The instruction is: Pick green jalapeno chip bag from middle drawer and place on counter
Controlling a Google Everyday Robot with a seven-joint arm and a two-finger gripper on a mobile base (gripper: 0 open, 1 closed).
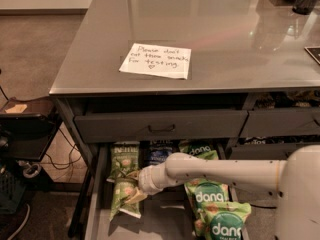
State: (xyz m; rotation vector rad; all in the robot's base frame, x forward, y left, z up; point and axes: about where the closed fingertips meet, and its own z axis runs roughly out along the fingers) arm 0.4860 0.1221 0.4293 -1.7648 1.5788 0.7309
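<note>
The middle drawer is pulled open below the counter. A light green Kettle jalapeno chip bag lies at the drawer's back left. A second light green bag lies just in front of it. My gripper reaches in from the right on a white arm. It grips the front left bag and is lifting it.
A handwritten paper note lies on the counter. A dark blue bag lies at the drawer's back middle, and green-and-white dang bags fill its right side. The shut upper drawer overhangs the back. A black cart stands left.
</note>
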